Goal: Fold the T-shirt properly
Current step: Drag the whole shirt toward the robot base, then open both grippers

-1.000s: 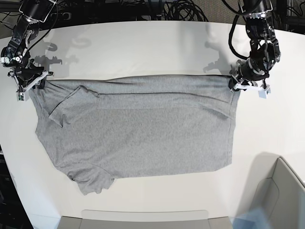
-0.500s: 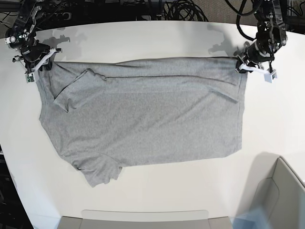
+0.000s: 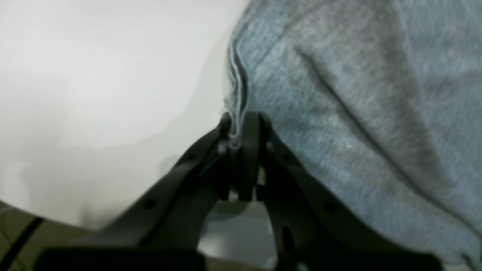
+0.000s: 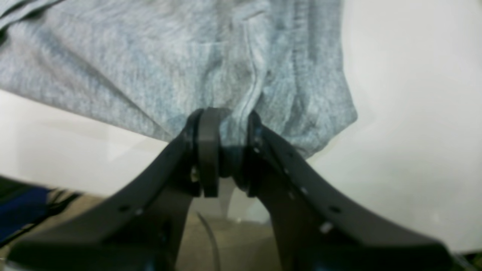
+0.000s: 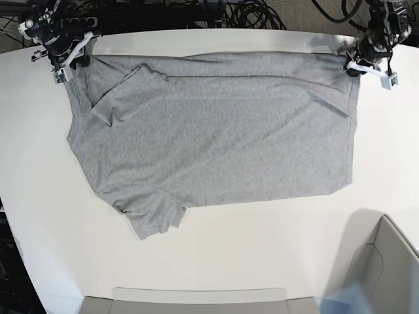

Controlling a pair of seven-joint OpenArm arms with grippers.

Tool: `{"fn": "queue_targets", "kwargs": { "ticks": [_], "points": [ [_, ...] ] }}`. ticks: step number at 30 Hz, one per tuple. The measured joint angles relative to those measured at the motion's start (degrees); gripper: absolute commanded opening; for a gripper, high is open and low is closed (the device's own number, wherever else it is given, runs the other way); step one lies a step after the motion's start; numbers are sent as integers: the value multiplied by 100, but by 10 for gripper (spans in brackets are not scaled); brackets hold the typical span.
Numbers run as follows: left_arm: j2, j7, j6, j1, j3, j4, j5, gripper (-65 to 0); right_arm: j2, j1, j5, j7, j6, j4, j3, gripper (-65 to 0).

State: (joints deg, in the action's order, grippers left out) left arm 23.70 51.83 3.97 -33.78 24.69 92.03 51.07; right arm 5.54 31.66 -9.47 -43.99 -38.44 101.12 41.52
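The grey T-shirt (image 5: 216,131) lies spread across the white table (image 5: 209,255), plain side up, one sleeve folded over near its top left and the other sleeve at the bottom left. My left gripper (image 5: 357,65) is shut on the shirt's top right corner at the table's far edge; the left wrist view shows its fingers (image 3: 246,150) pinching the hemmed edge (image 3: 235,86). At the top left corner my right gripper (image 5: 69,57) is shut on the T-shirt (image 4: 169,67), with bunched cloth between its fingers (image 4: 207,150).
Black cables (image 5: 242,13) lie behind the table's far edge. A grey bin (image 5: 383,268) stands at the bottom right, and a pale tray edge (image 5: 196,297) runs along the near side.
Both grippers have dragged the T-shirt's top edge away from the camera toward the far edge of the table. The whole shirt has slid with them and shifted slightly right.
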Motion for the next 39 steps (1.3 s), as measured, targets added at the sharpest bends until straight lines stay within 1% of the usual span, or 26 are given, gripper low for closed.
{"fn": "queue_targets", "kwargs": {
  "ticks": [2,4,6,8,14,20,21,24,26,27,28,30,32,35,37,39],
  "points": [
    [2,15,122,-90,59,-4,-4,-650,-103,76,-11,-9,-20,66,96,-546],
    [13,11,144,-146,61,-7,2,-650,-175,107,-72,-2,-20,70,157,-546],
    [13,11,144,-160,61,-7,-11,-650,-175,157,-83,7,-17,76,155,-546],
    [13,17,201,-160,61,-2,-197,-650,-177,264,-98,107,-15,87,140,-546],
    [11,-72,236,-127,61,17,-929,-650,-195,389,-127,118,-20,129,140,-546],
    [9,-76,232,-116,61,33,-970,-650,-192,389,-122,98,-33,157,140,-546],
    [9,-76,232,-116,61,33,-968,-632,-195,387,-105,22,-35,205,140,-546],
    [-2,-90,205,-116,61,76,-1019,-533,-219,404,9,-208,-66,435,127,-531],
    [-22,-4,94,-133,61,269,-1224,-482,-238,450,107,-431,-66,634,111,-490],
    [-70,138,4,-162,61,396,-1296,-465,-240,474,214,-481,-66,717,111,-467],
    [-160,223,-13,-190,61,555,-1360,-447,-240,487,262,-557,-66,802,114,-439],
    [-317,258,-7,-243,59,837,-1370,-429,-236,485,278,-549,-66,951,122,-400],
    [-409,369,28,-341,42,1056,-1325,-426,-225,483,260,-518,-68,1060,122,-382],
    [-415,372,-7,-334,44,1132,-1364,-426,-227,470,280,-566,-68,1139,142,-381],
    [-485,354,-2,-317,125,1137,-1362,-426,-258,415,208,-555,-66,1189,313,-381],
    [-651,374,-2,-304,297,1165,-1340,-426,-271,232,271,-570,-68,1198,562,-382]
  ]
}}
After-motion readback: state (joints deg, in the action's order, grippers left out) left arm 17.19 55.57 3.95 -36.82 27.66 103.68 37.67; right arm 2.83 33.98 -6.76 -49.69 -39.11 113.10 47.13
